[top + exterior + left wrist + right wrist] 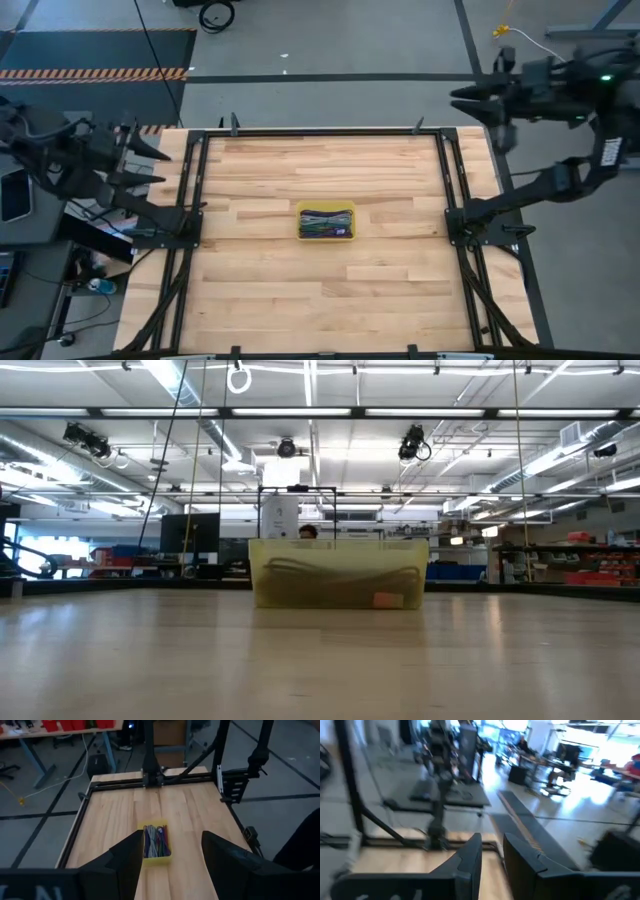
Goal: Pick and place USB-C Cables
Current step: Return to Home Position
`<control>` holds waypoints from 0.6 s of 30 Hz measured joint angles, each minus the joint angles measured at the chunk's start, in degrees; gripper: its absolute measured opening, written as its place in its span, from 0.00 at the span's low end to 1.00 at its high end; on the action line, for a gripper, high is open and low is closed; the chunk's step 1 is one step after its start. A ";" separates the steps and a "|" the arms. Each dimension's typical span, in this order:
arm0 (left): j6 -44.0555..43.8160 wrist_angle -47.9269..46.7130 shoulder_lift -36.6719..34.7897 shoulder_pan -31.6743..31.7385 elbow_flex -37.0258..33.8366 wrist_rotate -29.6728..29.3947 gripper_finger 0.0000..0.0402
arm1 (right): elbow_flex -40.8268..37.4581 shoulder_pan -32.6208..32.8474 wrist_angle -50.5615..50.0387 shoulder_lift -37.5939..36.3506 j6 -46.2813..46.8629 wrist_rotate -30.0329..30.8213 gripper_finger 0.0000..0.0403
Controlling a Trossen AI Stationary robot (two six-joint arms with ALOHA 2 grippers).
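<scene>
The short coloured USB-C cables [326, 222] lie so tangled in the small yellow plastic tray [326, 239] that I cannot count them. From table height its cloudy wall shows me only dim loops and an orange patch [387, 599] I cannot identify.

Cables [326, 222] lie in tray [326, 239]; tray sits at table [260, 290] ctr (well apart from every edge).

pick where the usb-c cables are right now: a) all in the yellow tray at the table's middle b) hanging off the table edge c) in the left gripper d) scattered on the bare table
a: the high view shows the cables bundled inside the yellow tray at the middle of the table, and the left gripper is open and empty.
</scene>
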 joint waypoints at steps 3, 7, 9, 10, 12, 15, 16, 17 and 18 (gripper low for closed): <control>1.88 7.63 -6.30 0.00 -10.11 0.07 0.52 | 0.00 0.00 0.41 -1.27 4.57 -2.97 0.21; 2.28 20.36 -11.91 0.00 -20.67 0.00 0.52 | -0.02 0.00 0.53 -1.30 5.78 -3.13 0.21; 1.27 26.63 -13.17 0.00 -24.45 0.06 0.52 | -0.02 0.00 0.86 -0.85 5.75 -3.11 0.21; -0.17 28.95 -13.54 0.00 -25.73 0.11 0.52 | -0.02 0.00 0.95 -0.57 5.39 -3.11 0.21; -1.84 31.44 -13.75 0.00 -27.44 0.07 0.52 | -0.05 0.00 2.09 0.15 4.31 -2.89 0.21; -1.01 31.40 -13.29 0.00 -27.81 0.02 0.52 | -0.06 0.00 2.82 1.05 3.59 -2.64 0.21; -0.81 31.34 -13.23 0.00 -27.85 0.04 0.52 | -0.07 0.00 2.73 1.23 3.32 -2.65 0.21; -0.85 31.54 -13.18 0.00 -27.85 0.15 0.52 | -0.07 0.00 2.65 1.36 2.91 -2.59 0.20; -1.07 32.11 -13.08 0.00 -27.85 0.62 0.52 | -0.07 0.00 2.60 1.36 2.57 -2.58 0.20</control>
